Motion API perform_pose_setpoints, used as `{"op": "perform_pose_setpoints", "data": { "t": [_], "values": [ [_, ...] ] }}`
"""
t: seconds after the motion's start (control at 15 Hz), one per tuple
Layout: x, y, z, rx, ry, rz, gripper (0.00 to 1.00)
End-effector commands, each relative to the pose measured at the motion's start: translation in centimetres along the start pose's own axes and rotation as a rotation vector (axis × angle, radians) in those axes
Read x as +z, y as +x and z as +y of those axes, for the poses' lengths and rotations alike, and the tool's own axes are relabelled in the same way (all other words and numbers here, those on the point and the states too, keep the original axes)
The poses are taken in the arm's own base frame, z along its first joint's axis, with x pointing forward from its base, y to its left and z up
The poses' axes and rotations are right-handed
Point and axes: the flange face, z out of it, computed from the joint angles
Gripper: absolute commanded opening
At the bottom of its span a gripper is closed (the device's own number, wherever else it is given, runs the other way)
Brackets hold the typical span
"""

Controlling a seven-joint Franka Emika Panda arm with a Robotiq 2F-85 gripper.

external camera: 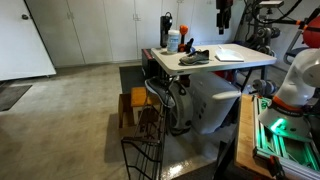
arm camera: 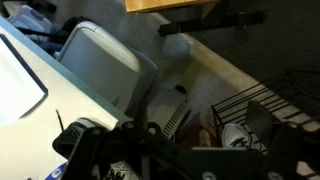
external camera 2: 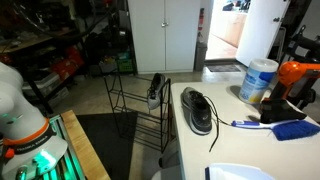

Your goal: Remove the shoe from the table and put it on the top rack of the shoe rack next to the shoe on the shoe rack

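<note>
The end effector (arm camera: 170,155) was released. In the wrist view it appeared as blurred dark shapes along the bottom edge.

The shoe (external camera 2: 197,108), a dark low sneaker with loose laces, lay flat on the white tabletop (external camera 2: 240,150) with nothing holding it, well apart from the end effector. It showed in both exterior views, sitting near the tabletop's edge (external camera: 193,58).

In the wrist view, the thin dark wires of the shoe rack (arm camera: 255,100) stood to the right of the end effector and slightly above it. A pale grey bin (arm camera: 100,55) sat up and to the left.

In an exterior view the shoe rack (external camera 2: 140,112) stood on the floor just beside the tabletop's end. A second shoe (external camera 2: 155,88) rested on its top tier, and the space next to it was open.

A white and blue bottle (external camera 2: 258,80) stood on the tabletop past the shoe. A blue brush (external camera 2: 280,128) lay close to the bottle.

In an exterior view a low wooden stool (external camera: 133,105) sat on the floor beside the tabletop's legs, near the rack.
</note>
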Motion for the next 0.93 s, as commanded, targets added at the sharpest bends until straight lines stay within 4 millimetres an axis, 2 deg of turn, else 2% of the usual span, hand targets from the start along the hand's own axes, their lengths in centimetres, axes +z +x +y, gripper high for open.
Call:
{"op": "perform_pose_setpoints", "data": {
  "t": [0.0, 0.2, 0.33, 0.53, 0.73, 0.87],
  "values": [
    [3.6, 4.2, 5.5, 0.144, 0.117, -0.059, 1.0],
    [7.8, 7.2, 10.8, 0.271, 0.213, -0.082, 1.0],
    [10.3, 9.2, 13.4, 0.36, 0.283, -0.085, 1.0],
    [13.4, 11.7, 15.7, 0.483, 0.391, -0.081, 1.0],
    [14.9, 13.5, 17.7, 0.596, 0.503, -0.062, 1.0],
    [15.2, 14.6, 18.4, 0.673, 0.577, -0.036, 1.0]
  ]
}}
